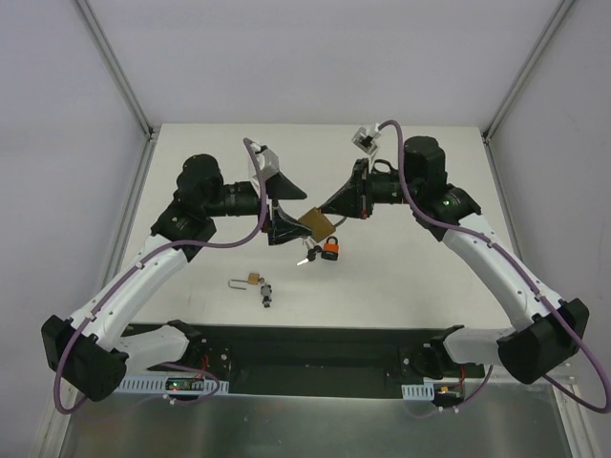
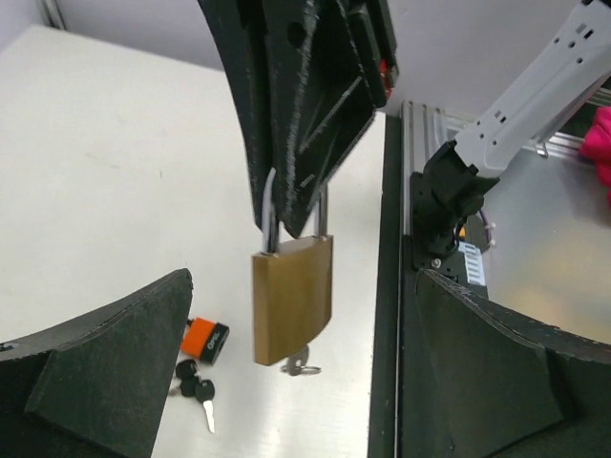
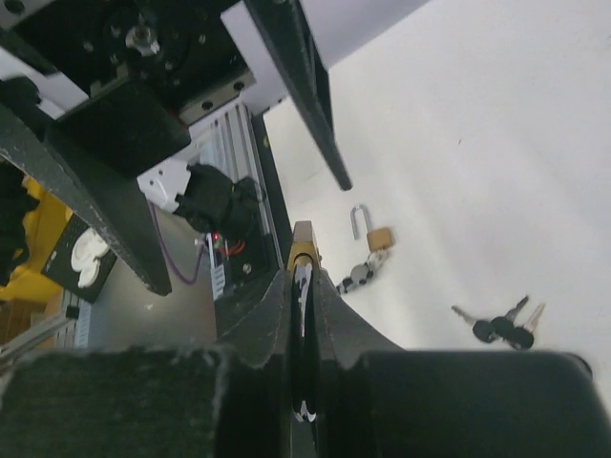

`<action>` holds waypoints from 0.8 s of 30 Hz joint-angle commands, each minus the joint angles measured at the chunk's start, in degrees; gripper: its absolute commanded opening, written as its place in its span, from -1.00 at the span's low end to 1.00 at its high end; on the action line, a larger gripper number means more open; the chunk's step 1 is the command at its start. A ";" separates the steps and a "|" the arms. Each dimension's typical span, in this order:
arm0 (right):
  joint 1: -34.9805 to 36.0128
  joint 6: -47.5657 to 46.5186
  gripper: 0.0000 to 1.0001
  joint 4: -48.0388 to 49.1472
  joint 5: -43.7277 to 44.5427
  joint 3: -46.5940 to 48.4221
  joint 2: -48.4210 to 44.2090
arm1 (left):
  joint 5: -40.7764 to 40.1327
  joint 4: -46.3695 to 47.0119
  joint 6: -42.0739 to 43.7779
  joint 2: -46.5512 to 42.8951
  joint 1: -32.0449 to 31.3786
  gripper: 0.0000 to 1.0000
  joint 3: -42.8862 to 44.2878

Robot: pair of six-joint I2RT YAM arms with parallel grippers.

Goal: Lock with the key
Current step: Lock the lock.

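Altogether one padlock (image 1: 316,224) hangs; two locks (image 1: 330,250), two key bunches (image 1: 307,256) lie.

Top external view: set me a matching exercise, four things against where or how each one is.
1 large brass padlock
2 orange padlock
3 small brass padlock
4 left gripper

a jaws wide open
b hangs by its shackle from the right gripper
c on the table beside black-headed keys
d on the table, nearest the arm bases

Pairs: 1-b, 2-c, 3-d, 4-a
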 commanded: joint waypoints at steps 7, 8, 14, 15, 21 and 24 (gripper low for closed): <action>4.54 -13.56 -0.99 -13.74 -6.15 6.61 1.76 | 8.04 -11.59 5.16 8.09 0.03 0.98 5.16; 4.54 -13.47 -0.99 -13.39 -5.54 6.52 1.67 | 9.79 -11.59 4.99 9.06 -0.06 0.98 5.16; 4.45 -10.93 -0.99 -9.08 -3.43 4.85 0.70 | 14.73 -11.59 5.34 12.31 -3.13 0.94 4.46; 4.45 -10.75 -0.99 -8.91 -3.43 4.85 0.79 | 15.34 -11.59 5.34 12.67 -3.57 0.93 4.20; 4.45 -9.61 -0.99 -6.71 -1.59 3.45 0.18 | 16.66 -11.59 4.90 14.69 -5.16 0.23 3.32; 4.54 -9.08 -0.99 -5.57 -0.09 2.83 -0.44 | 18.33 -11.59 5.25 15.31 -5.42 -0.38 3.23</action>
